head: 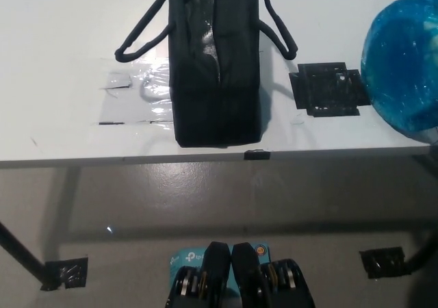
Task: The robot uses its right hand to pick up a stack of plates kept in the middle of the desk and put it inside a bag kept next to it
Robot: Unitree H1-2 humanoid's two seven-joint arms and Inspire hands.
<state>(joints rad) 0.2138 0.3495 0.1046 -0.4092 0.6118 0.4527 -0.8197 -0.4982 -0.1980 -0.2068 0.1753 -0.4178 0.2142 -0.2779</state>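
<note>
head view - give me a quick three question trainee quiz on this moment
1. True or false: the blue plates are already inside the black bag.
2. Which side of the bag is the black tape patch on? A picture right, B picture left
3. Fill in: the bag's handles hang to both sides, so its top is ___.

Key: 1 false, the plates are lifted at the picture's right edge. 2 A. 3 open.

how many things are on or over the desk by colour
black: 2, the bag and the tape patch
blue: 1, the stack of plates, raised at the right edge
clear: 1, the plastic sheet beside the bag
total: 4
</note>
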